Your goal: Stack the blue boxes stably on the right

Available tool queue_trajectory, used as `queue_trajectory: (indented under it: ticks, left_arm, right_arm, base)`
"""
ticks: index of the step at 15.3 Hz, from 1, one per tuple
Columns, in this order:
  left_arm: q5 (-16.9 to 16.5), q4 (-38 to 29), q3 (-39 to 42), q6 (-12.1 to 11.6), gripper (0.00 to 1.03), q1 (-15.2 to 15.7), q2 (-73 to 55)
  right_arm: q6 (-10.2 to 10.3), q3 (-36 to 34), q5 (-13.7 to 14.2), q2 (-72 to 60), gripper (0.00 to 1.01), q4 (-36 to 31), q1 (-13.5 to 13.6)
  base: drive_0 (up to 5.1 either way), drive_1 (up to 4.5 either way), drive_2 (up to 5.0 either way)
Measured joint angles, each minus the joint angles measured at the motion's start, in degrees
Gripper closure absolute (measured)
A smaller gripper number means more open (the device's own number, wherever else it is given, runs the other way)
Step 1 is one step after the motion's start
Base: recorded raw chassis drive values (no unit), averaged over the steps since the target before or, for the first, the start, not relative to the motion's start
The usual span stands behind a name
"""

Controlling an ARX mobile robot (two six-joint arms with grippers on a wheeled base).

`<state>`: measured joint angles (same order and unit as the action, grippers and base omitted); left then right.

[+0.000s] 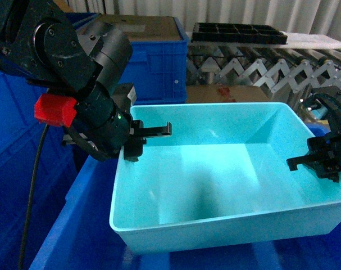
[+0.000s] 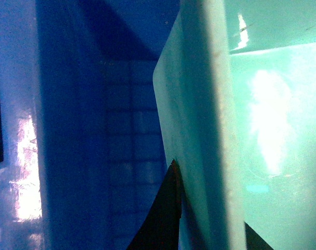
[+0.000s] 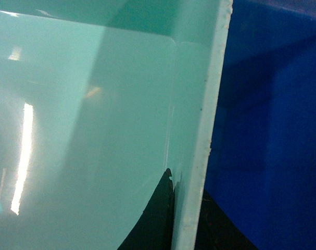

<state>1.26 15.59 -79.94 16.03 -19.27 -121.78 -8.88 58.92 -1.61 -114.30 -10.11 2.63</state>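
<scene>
Turquoise tub [image 1: 215, 185], one, resting in a dark blue crate [image 1: 74, 225]. My left gripper [image 1: 137, 138] straddles and pinches its left rim; my right gripper [image 1: 319, 160] likewise clamps the right rim. Blue crate walls close beside both edges.

The tub [image 1: 226, 185] sits in the middle, inside a larger crate [image 1: 74, 225]. My left gripper [image 1: 137, 136] straddles its left wall, my right gripper [image 1: 322, 160] its right wall. Behind it on the left stands another crate [image 1: 159, 64], a roller conveyor [image 1: 260, 70] to its right, bearing a tray [image 1: 237, 32].
</scene>
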Motion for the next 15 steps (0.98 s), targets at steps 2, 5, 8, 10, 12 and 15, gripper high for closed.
queue_trajectory:
  ticks: [2,5,8,10,12,15]
  left_arm:
    - [0.00,0.31,-0.35,-0.37,0.98,-0.11,-0.98]
    - [0.11,0.79,-0.35,-0.90,0.98,0.24,-1.31]
    - [0.09,0.85,-0.85,-1.07,0.98,0.33,-1.53]
    - [0.11,0.92,-0.87,-1.09,0.98,0.31,-1.55]
    - [0.09,0.90,-0.87,-1.09,0.98,0.33,-1.55]
    - [0.09,1.38,-1.29,-1.05,0.98,0.37,-1.60]
  right_arm:
    - [0.13,0.11,0.87,-0.28,0.94,0.76,0.52]
    - [0.39,0.63,1.62,-1.09,0.94,1.07,1.49]
    - [0.61,0.85,1.84,-1.11,0.94,1.16,1.49]
    - [0.87,0.87,1.81,-1.11,0.94,1.16,1.20]
    - [0.87,0.96,1.64,-1.11,0.94,1.25,0.98]
    - [0.68,1.53,1.40,-1.53,0.94,1.14,0.66]
  base:
    - [0.0,0.00,0.0]
    - [0.0,0.00,0.0]
    - [0.0,0.00,0.0]
    - [0.0,0.00,0.0]
    - [0.0,0.00,0.0]
    - [0.0,0.00,0.0]
